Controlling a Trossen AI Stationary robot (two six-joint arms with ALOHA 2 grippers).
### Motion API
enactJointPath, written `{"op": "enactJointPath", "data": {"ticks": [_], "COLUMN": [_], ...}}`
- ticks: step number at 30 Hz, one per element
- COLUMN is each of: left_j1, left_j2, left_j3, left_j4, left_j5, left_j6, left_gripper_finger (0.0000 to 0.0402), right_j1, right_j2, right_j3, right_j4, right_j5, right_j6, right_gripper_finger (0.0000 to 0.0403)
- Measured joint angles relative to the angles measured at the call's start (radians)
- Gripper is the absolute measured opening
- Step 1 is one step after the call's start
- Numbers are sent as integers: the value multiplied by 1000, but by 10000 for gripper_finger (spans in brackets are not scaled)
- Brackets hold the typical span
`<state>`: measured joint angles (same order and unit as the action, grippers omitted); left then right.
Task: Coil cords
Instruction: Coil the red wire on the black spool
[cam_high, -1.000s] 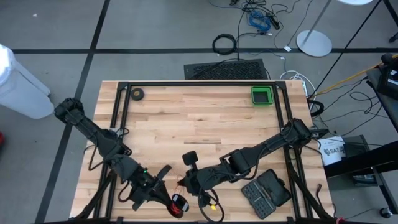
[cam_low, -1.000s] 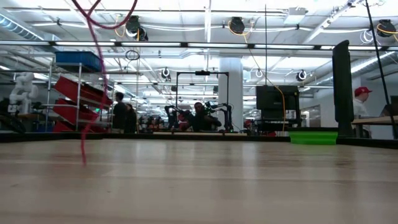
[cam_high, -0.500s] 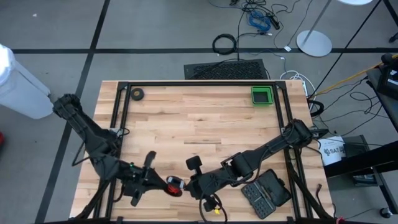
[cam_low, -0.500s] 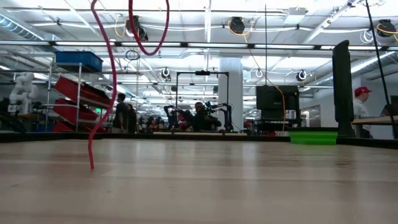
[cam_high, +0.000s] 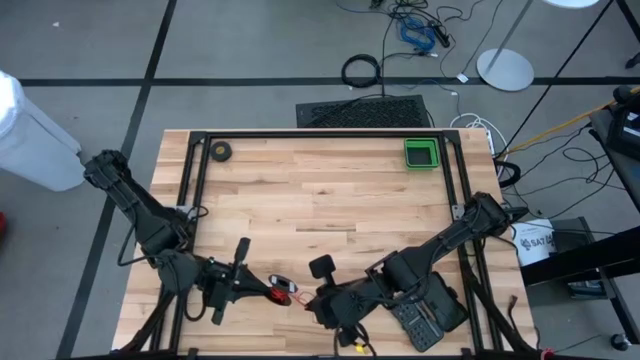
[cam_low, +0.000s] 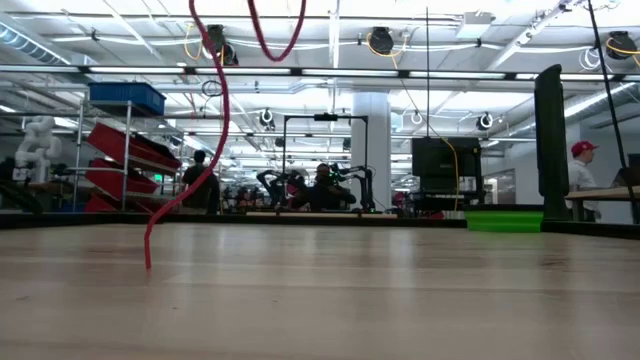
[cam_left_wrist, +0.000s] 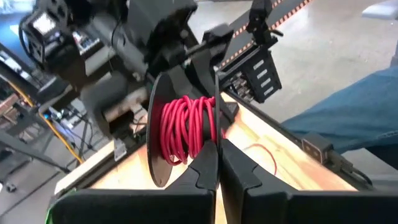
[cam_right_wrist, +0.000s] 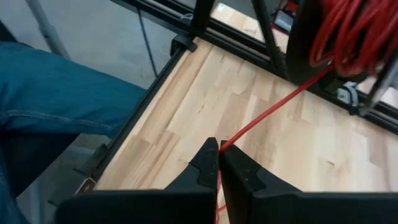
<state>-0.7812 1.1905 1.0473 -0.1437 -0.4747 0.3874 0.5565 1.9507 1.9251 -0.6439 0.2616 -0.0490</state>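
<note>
The cords are thin red wire wound on a small dark spool (cam_left_wrist: 186, 127), which shows in the high view near the table's near edge, left of centre (cam_high: 281, 293). My left gripper (cam_high: 268, 292) is shut on the spool. My right gripper (cam_high: 322, 302), just right of it, is shut on the red wire (cam_right_wrist: 267, 112) that runs off the spool. In the low view a loose length of red wire (cam_low: 215, 120) hangs from above, its end (cam_low: 148, 262) down at the tabletop. My left gripper pinches the rim of one thin spool flange (cam_left_wrist: 216, 134) between its two fingers, coming almost level from the table's left. The spool is lifted clear of the table, its axis about level. My right gripper pinches a single strand of the red wire (cam_right_wrist: 227, 144) between its fingertips, slanting down from the table's right. The strand runs straight and taut from the fingers to the spool (cam_right_wrist: 348, 31).
A black case (cam_high: 430, 310) lies at the near right beside my right arm. A green tray (cam_high: 421, 153) sits at the far right corner and a small tape roll (cam_high: 220, 151) at the far left. A person's blue trouser leg (cam_right_wrist: 56, 93) stands off the table's near edge.
My left gripper has carried the spool away from the near edge toward the table's middle and has turned its wrist. My right gripper has gone toward the near edge and to the right, keeping hold of the wire. The hanging wire has swung sideways in the low view.
</note>
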Motion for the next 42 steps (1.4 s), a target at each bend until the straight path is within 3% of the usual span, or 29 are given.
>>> {"op": "enactJointPath", "data": {"ticks": [13, 20, 29, 42], "left_j1": [63, 114, 133, 134], "left_j2": [-1, -2, -2, 11], "left_j3": [2, 2, 3, 2], "left_j4": [-139, -213, -225, -226], "left_j5": [30, 76, 239, 263], "left_j6": [-166, -254, -313, -317], "left_gripper_finger": [6, 6, 6, 6], "right_j1": [31, 30, 29, 27], "right_j2": [-14, -14, -14, -14], "right_j3": [-2, -2, -2, -2], "right_j4": [-16, 73, 146, 184], "right_j5": [223, 367, 406, 454], "right_j6": [-45, -156, -249, -301], "right_gripper_finger": [0, 0, 0, 0]}}
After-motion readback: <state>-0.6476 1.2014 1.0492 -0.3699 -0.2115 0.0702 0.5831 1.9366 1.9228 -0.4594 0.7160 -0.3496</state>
